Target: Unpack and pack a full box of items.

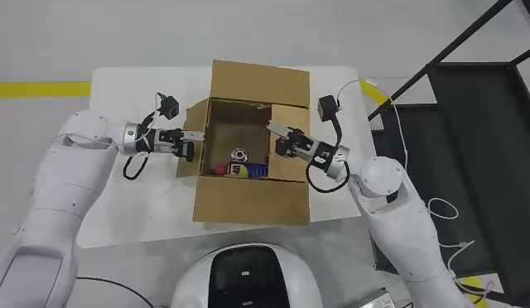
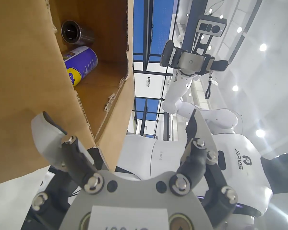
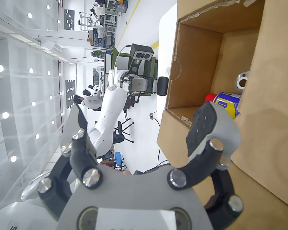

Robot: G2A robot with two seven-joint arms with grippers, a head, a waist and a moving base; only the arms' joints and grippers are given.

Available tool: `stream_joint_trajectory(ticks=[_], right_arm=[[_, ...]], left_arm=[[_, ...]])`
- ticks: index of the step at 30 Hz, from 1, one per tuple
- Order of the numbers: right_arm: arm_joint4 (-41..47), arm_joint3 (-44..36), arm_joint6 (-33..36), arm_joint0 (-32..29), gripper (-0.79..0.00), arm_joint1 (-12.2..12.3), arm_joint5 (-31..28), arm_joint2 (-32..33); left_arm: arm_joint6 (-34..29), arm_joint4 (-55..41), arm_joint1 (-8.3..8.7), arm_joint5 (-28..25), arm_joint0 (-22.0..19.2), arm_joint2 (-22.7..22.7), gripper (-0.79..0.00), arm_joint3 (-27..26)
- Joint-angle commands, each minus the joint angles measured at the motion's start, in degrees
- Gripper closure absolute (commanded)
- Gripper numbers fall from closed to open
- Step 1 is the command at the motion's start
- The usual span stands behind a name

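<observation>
Evidently mid-unpacking — left hand [image 2: 117,117] and right hand [image 3: 140,108], both wide, flank the box [image 1: 248,202]; next I'd draw them back from the opened flaps.

The left arm [image 1: 70,146] and right arm [image 1: 397,217] are glossy white shells with grey wrist cuffs, black cables [image 1: 131,169] looping off them and a small black camera box [image 1: 329,107] on a bracket each. The left gripper [image 2: 118,113] and right gripper [image 3: 141,106] look the same: grey plate, black links, silver screws, pale grey fingers [image 3: 224,125] with dimpled black pads [image 3: 201,125]. The torso [image 2: 244,149] is white with dark lettering.
</observation>
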Motion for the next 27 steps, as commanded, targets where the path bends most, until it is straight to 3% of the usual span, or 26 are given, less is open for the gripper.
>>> stream_joint_trajectory(ticks=[1,10,18,22,27], right_arm=[[0.19,-0.08,0.1,-0.4,-0.785,0.15,0.03,0.73],[0.77,-2.03,0.67,-3.23,-0.785,0.9,-0.47,4.58],[1.95,-3.28,5.05,-5.87,-0.785,1.8,-2.02,8.7],[3.47,-2.64,7.6,-7.08,-0.785,2.27,-2.65,11.17],[5.3,-2.56,8.27,-9.5,-0.785,2.7,-3.42,14.27]], left_arm=[[0.0,-0.89,0.0,0.63,-0.11,1.53,-0.785,-0.24],[0.0,-6.84,0.3,1.03,-1.67,7.27,-0.785,-1.47],[0.41,-13.89,0.77,0.2,-6.69,4.65,-0.785,-0.63],[6.03,-12.15,-0.69,0.26,-8.88,6.6,-0.785,-1.93],[12.88,-10.38,-3.78,0.01,-10.95,11.46,-0.785,-2.74]])
